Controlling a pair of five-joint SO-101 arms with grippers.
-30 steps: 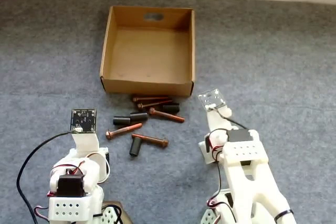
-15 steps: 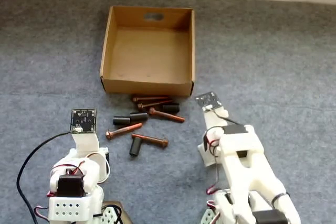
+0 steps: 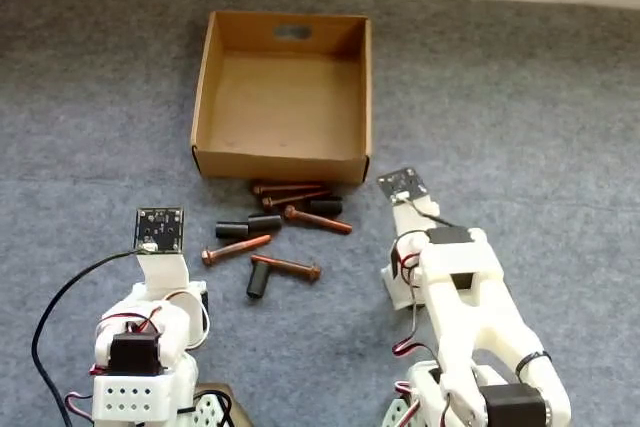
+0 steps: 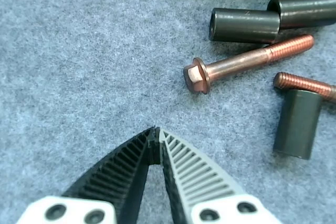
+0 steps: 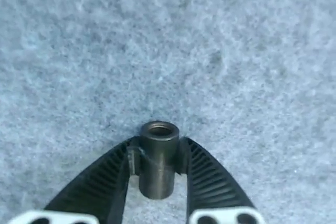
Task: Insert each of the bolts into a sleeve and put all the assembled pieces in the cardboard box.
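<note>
My right gripper (image 5: 157, 143) is shut on a black sleeve (image 5: 156, 179), held upright over bare carpet with its bore facing up. The left gripper (image 4: 156, 131) is shut and holds nothing, a short way from a loose copper bolt (image 4: 247, 62). Beyond that bolt lie two black sleeves (image 4: 244, 24), and beside it a bolt (image 4: 304, 83) lies across the end of a sleeve (image 4: 296, 121). In the high view several bolts (image 3: 235, 249) and sleeves (image 3: 232, 230) lie scattered between the two arms, just in front of the cardboard box (image 3: 205, 87), which has nothing in it.
Grey carpet covers the whole table. The right arm (image 3: 460, 287) stands to the right of the pile and the left arm (image 3: 150, 327) below it on the left. Open carpet lies on either side of the box.
The right arm has leaned forward and its wrist has shifted slightly. The left arm and the loose parts have not moved.
</note>
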